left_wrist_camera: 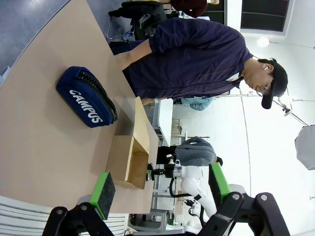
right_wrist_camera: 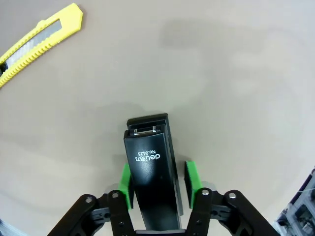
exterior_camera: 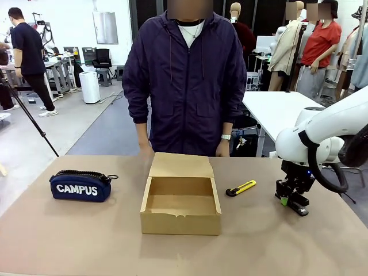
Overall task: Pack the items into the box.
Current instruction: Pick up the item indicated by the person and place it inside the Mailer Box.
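My right gripper (right_wrist_camera: 158, 182) half-closed astride the stapler (right_wrist_camera: 147, 157), clamped or not I cannot tell, utility knife (right_wrist_camera: 42, 39) ahead-left, left gripper (left_wrist_camera: 161, 189) wide open, empty

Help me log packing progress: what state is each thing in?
Box: lid open, empty.
Pouch: on the table, unpacked.
Knife: on the table, unpacked.
Stapler: flat on the table, between the right jaws.
Right jaws: straddling the stapler, not fully shut on it.
Left jaws: open, empty.

Place: robot lab | signs: tripod (exterior_camera: 31, 119), white worktable (exterior_camera: 276, 112), studio light (left_wrist_camera: 306, 147)
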Controlling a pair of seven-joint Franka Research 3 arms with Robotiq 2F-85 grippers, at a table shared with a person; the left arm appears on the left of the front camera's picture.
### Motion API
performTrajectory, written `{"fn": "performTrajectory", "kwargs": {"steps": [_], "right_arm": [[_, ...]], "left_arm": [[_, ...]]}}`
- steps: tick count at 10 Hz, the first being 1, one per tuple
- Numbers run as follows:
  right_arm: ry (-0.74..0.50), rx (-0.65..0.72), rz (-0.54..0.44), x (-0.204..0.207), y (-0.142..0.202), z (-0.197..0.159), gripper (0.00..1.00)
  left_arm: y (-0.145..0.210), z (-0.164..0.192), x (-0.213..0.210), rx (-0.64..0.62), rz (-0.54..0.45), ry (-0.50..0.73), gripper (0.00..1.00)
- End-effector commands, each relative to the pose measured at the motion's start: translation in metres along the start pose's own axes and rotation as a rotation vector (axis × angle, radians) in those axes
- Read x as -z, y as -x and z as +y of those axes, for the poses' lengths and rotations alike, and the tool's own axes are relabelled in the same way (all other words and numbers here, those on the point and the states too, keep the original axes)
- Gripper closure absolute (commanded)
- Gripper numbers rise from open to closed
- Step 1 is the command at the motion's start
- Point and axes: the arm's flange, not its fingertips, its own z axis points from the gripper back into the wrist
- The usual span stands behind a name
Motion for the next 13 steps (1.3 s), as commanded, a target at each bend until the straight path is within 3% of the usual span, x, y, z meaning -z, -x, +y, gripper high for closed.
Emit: {"fn": "performTrajectory", "kwargs": {"steps": [1, 6, 7, 10, 12, 13], "right_arm": [[0.031, 0.015, -0.001, 0.000, -0.003, 0.002, 1.00], [0.052, -0.001, 0.003, -0.006, -0.005, 0.000, 1.00], [0.058, -0.003, 0.004, -0.024, -0.002, -0.002, 1.00], [0.078, 0.023, -0.023, -0.136, 0.028, -0.019, 1.00], [0.059, 0.127, -0.107, -0.165, 0.036, -0.039, 1.00], [0.074, 0.200, -0.133, -0.152, 0.033, -0.052, 1.00]], "left_arm": [[-0.001, 0.000, 0.000, 0.016, -0.006, 0.023, 0.00], [-0.001, 0.000, 0.000, 0.016, -0.006, 0.023, 0.00], [-0.001, 0.000, 0.000, 0.016, -0.006, 0.023, 0.00], [-0.001, 0.000, 0.000, 0.016, -0.006, 0.023, 0.00], [-0.001, 0.000, 0.000, 0.016, -0.006, 0.023, 0.00], [-0.001, 0.000, 0.000, 0.016, -0.006, 0.023, 0.00]]}}
